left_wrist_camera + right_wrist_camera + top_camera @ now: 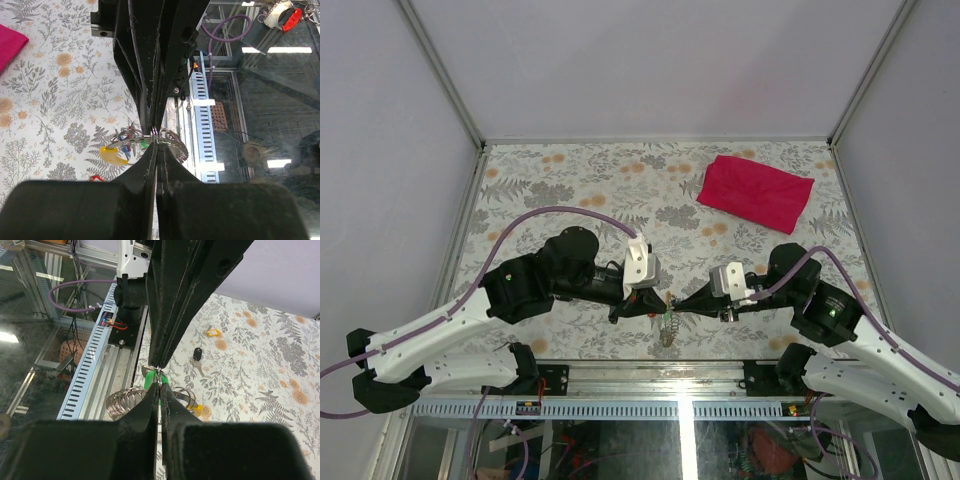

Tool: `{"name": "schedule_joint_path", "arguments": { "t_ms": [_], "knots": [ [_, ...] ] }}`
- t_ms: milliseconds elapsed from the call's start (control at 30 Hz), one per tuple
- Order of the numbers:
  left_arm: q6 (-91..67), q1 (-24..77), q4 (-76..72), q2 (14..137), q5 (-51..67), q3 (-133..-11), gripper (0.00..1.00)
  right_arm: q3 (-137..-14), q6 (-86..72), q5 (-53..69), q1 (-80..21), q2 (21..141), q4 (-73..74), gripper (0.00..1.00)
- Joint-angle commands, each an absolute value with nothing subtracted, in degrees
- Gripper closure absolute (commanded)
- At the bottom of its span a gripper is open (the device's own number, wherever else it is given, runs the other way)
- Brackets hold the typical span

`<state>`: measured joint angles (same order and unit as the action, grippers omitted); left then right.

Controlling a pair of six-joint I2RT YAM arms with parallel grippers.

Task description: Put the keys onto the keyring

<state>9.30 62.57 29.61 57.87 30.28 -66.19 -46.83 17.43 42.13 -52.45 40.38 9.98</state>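
Over the table's near edge both arms reach inward, tip to tip. A red cloth lies well beyond the right gripper, toward the far wall, with bare table between. Jaws pressed together, the left gripper clamps the keyring. The right gripper pinches the same ring from the opposite side, by a green tag. Wire coils and a yellow tag hang just below the tips. A metal rail runs just beside them. One black key lies beyond the right fingers, well apart.
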Motion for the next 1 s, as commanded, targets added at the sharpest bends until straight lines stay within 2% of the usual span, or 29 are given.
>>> {"name": "schedule_joint_path", "arguments": {
  "t_ms": [0, 567, 967],
  "knots": [
    [9.4, 62.3, 29.4, 57.2, 30.1, -67.9, 1.0, -48.9, 16.1, 42.4, -52.6, 38.5, 4.0, 1.0],
    [8.2, 62.3, 26.3, 54.1, 25.5, -66.1, 1.0, -44.9, 8.0, 36.6, -52.6, 34.4, -7.5, 1.0],
    [4.2, 62.2, 16.2, 52.2, 22.5, -61.2, 1.0, -35.2, -8.7, 29.3, -52.6, 32.7, -30.5, 1.0]
  ]
}}
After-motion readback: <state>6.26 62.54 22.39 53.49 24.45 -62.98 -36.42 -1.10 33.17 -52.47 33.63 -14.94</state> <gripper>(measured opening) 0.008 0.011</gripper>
